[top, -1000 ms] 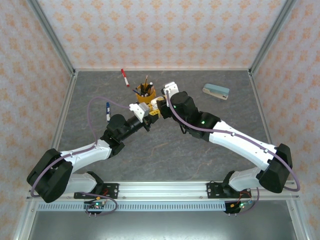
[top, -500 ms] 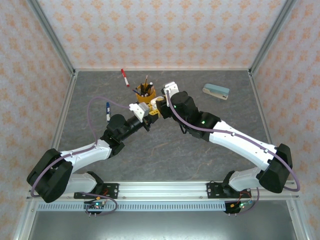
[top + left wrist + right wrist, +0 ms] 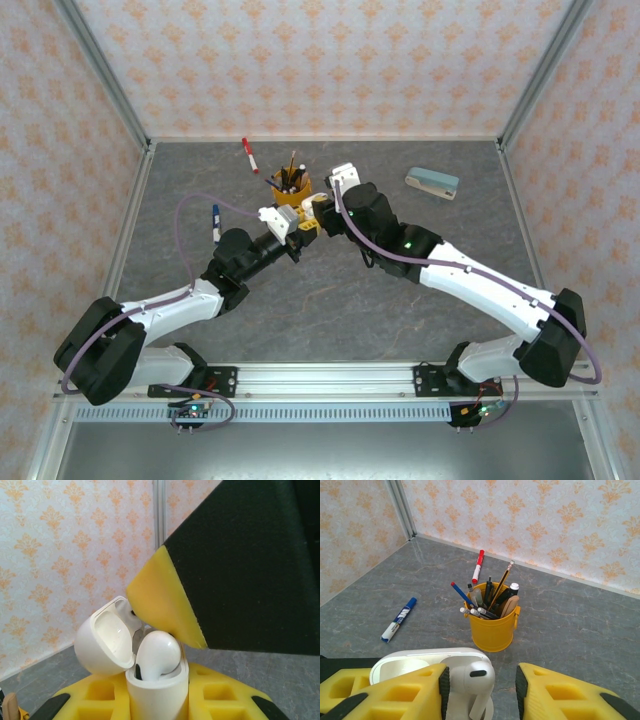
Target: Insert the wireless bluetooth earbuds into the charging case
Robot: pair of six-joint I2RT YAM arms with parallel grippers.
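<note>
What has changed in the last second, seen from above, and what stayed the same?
Very little. The right arm's elbow drifted slightly toward the near right corner; nothing was visibly taken or let go. The left hand and the right hand stayed together at the white case, and the pencil cup, red marker, blue marker and eraser did not move.
</note>
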